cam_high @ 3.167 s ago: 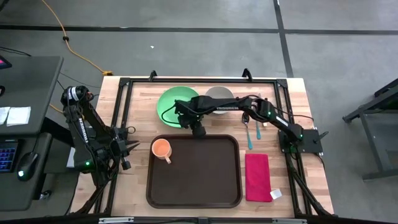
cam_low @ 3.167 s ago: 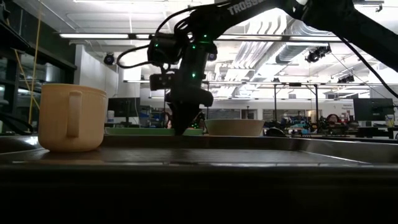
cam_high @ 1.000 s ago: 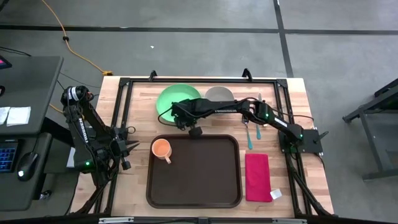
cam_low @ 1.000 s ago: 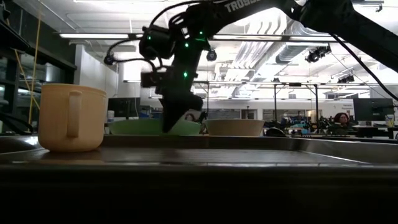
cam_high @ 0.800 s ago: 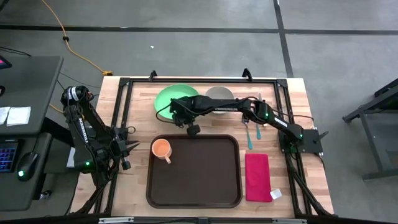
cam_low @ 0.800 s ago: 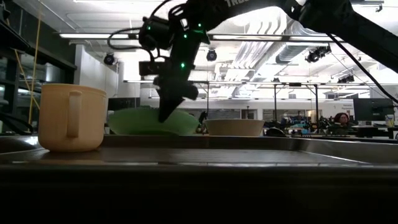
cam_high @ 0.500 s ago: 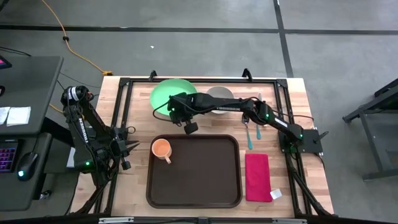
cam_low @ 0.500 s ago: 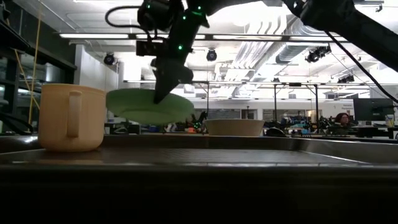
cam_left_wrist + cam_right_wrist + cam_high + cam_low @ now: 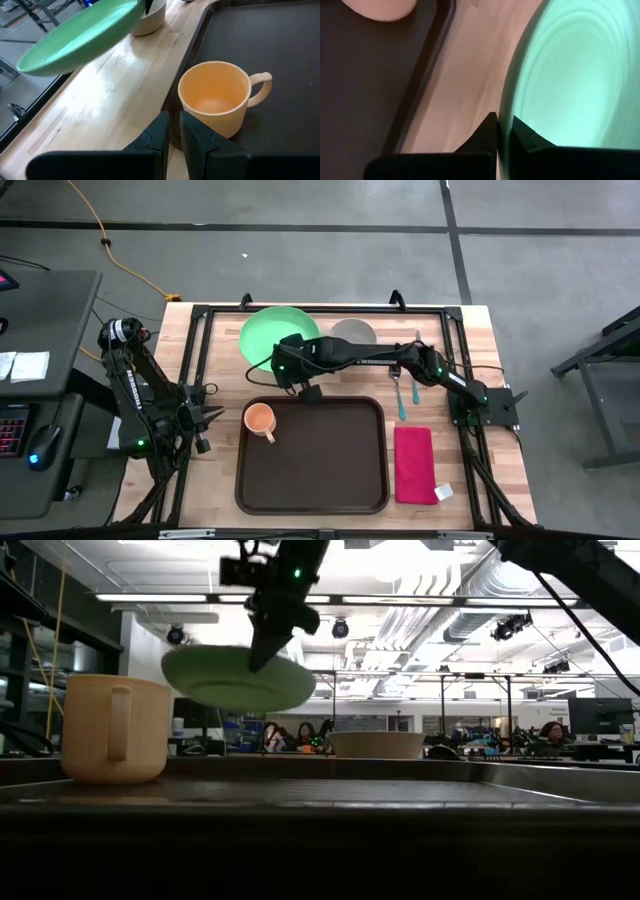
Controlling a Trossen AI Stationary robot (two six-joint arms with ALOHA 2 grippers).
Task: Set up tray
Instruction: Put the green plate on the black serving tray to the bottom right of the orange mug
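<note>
Two arms show from above: the right gripper (image 9: 297, 379) has its jaws clamped on a green plate (image 9: 268, 332) just behind the brown tray (image 9: 312, 455), which lies mid-table holding an orange cup (image 9: 260, 419). At table height, the plate (image 9: 238, 678) hangs tilted in the air. From the left wrist, the left gripper (image 9: 172, 131), jaws nearly closed and empty, waits beside the cup (image 9: 216, 96).

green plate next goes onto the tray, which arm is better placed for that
Right. The right gripper already pinches the green plate by its rim, lifted off the table just behind the tray. The left gripper waits at the table's left edge, holding nothing.
</note>
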